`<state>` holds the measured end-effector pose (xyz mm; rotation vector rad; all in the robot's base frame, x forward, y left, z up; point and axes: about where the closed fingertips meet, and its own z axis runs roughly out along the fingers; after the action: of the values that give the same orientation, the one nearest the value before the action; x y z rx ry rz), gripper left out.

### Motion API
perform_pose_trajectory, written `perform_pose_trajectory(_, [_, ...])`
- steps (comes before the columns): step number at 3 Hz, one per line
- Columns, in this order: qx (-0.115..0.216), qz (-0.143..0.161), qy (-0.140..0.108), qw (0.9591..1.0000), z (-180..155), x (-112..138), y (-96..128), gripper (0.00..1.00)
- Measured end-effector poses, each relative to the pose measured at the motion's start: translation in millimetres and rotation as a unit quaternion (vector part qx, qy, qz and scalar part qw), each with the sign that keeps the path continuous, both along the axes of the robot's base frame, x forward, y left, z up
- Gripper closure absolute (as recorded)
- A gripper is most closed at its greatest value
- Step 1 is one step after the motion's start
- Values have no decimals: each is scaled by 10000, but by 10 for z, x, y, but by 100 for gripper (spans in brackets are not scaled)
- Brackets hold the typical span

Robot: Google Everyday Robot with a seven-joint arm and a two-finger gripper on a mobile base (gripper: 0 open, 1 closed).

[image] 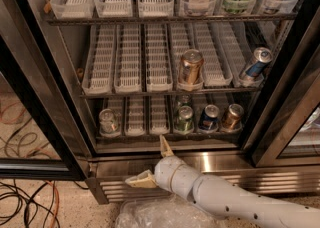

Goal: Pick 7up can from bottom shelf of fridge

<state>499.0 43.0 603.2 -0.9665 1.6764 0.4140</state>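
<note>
7up can (108, 122) stood upright at the front of the bottom shelf (150, 144), in the leftmost lane tray, well apart from the other cans on that rack. Its shiny top faced the camera and nothing touched it. Further right on the same shelf stood a green can (184, 119), a blue can (208, 117) and a bronze can (232, 117) side by side, with one more can just behind the green one (its colour could not be told).

The gripper (145, 159) hung outside the fridge (45, 102), below the bottom shelf and in front of the stainless steel louvred base (225, 164). It sat lower than the 7up can and to its right. Its two tan fingers (165, 147) were spread wide apart, one pointing up toward the shelf edge and the other pointing left, and they held nothing. The white arm (240, 203) ran from the lower right corner up to the gripper.

On the middle shelf a bronze can (190, 67) stood upright and a blue can (256, 63) leaned at the right end. A crumpled clear plastic bag (150, 215) lay on the floor under the arm, and cables (22, 199) trailed at the lower left.
</note>
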Motion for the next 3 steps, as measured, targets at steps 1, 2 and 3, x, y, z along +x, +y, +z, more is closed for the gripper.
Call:
perform_pose_trajectory(1, [-1,1,45,10000,-26,-2,39,0])
perform_pose_trajectory(2, [223,-90,47,9997,-175,-93,226,0])
perform_pose_trajectory(3, [587,-330,-116,9977,-358,-131,498,0])
